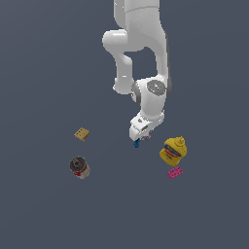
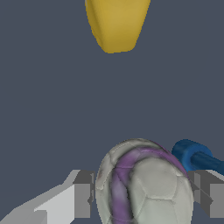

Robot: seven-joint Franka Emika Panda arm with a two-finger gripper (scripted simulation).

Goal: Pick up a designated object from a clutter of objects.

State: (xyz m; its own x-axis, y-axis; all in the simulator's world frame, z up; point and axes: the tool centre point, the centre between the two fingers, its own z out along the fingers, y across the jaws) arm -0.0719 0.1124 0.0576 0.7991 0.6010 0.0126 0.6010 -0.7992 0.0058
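- Ball [image 2: 144, 186] sits betw. gripper [image 2: 142, 194] fingers, pads at both flanks; firm clamp can't be confirmed.
- Arm should squeeze centred, lift straight, w/o catching blue piece [image 2: 194, 157] alongside.

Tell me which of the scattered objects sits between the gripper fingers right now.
The white-grey ball with the purple stripe: in the wrist view it fills the gap between the fingers. The blue piece sits just beside it; the yellow bottle lies farther off.
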